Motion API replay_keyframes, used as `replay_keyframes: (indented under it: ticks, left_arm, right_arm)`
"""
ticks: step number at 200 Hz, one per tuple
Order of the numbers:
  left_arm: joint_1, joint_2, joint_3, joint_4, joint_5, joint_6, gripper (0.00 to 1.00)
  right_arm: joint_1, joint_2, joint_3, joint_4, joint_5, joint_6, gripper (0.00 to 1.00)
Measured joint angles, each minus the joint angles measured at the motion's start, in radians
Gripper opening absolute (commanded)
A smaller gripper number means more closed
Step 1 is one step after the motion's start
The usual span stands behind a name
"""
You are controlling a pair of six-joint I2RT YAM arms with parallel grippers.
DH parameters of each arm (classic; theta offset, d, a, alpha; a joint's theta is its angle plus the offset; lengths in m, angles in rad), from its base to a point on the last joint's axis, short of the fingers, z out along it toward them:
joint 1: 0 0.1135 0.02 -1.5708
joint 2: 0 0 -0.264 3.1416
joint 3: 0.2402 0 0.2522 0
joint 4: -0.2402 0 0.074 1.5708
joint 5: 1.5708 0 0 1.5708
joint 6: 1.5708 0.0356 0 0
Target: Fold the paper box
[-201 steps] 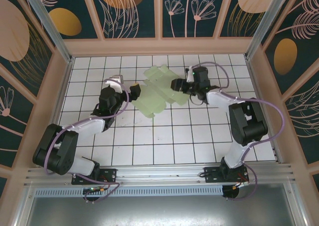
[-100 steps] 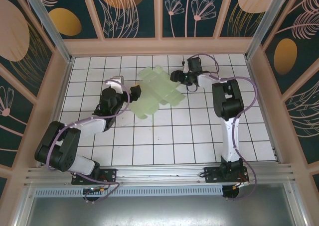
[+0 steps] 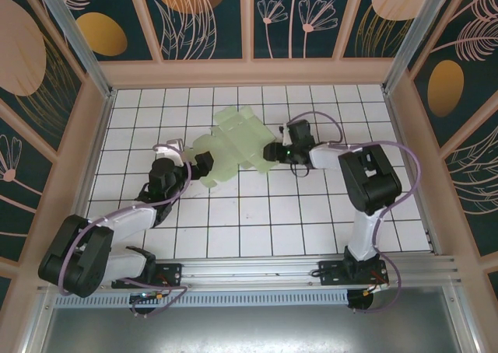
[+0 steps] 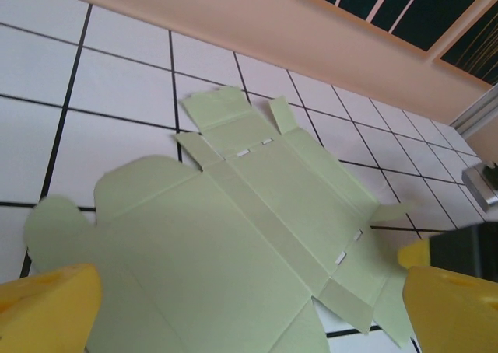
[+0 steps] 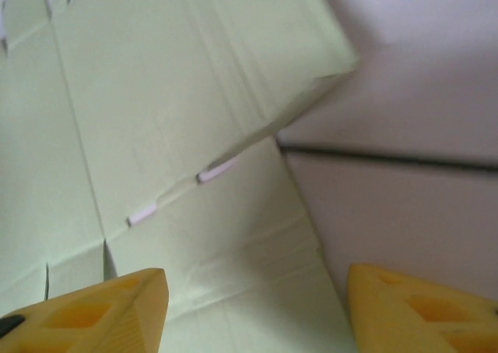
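The white tiled table (image 3: 257, 228) carries the paper box (image 3: 232, 145), an unfolded flat sheet lying at its far middle, between the two grippers. Its long axis seems to run from near-left to far-right, with the rounded flap at the left gripper (image 3: 204, 163), whose jaws stand wide apart. The right gripper (image 3: 270, 152), jaws also apart, sits over the sheet's right edge.

Top view looks down from behind; wrist views, close, share the paper box (image 4: 257, 236).
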Motion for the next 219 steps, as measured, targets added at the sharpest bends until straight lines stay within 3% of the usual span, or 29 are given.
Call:
replay_keyframes:
  ticks: [27,62,122,149,186,219]
  left_arm:
    - [0.000,-0.011,-0.016,-0.005,0.014,-0.002,0.99]
    - [0.000,-0.015,-0.016,-0.005,0.034,-0.002,0.99]
    - [-0.002,-0.095,-0.017,-0.048,0.039,-0.071,0.99]
    - [-0.006,-0.181,-0.024,-0.118,0.036,-0.096,0.99]
    - [-0.008,-0.272,-0.057,-0.201,0.036,-0.099,0.99]
    - [-0.008,-0.261,-0.056,-0.233,0.050,-0.099,0.99]
  right_arm:
    - [0.065,-0.083,-0.095,0.012,0.023,0.037,0.65]
    - [0.047,-0.099,-0.080,0.038,0.071,0.043,0.68]
    - [-0.008,0.137,0.258,0.025,0.013,-0.002,0.58]
    - [-0.006,0.216,0.330,-0.001,-0.043,-0.023,0.56]
    - [-0.006,0.217,0.279,-0.005,-0.084,-0.029,0.54]
    - [0.007,0.104,0.092,0.072,-0.088,-0.019,0.53]
